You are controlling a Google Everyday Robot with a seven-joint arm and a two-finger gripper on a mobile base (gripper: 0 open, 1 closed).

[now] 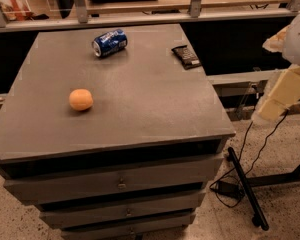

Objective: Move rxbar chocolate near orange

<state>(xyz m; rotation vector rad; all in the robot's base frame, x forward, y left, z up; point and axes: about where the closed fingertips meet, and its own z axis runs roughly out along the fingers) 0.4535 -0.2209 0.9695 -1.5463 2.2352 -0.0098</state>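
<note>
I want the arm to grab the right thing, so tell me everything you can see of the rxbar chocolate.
The rxbar chocolate is a small flat rectangular bar in a dark, slightly glossy wrapper with pale markings. It lies flat near the far right edge of the grey cabinet top, turned at a slight angle. Only that top touches it. The gripper hangs off to the right, beyond the cabinet and apart from the bar.

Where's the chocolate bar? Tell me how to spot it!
Find the grey cabinet top. At its far right edge, right of the blue can, lies the rxbar chocolate, the thing closest to the gripper beside the cabinet's right side. It is flat, black and rectangular, unlike the round can and the ball-shaped orange.
</note>
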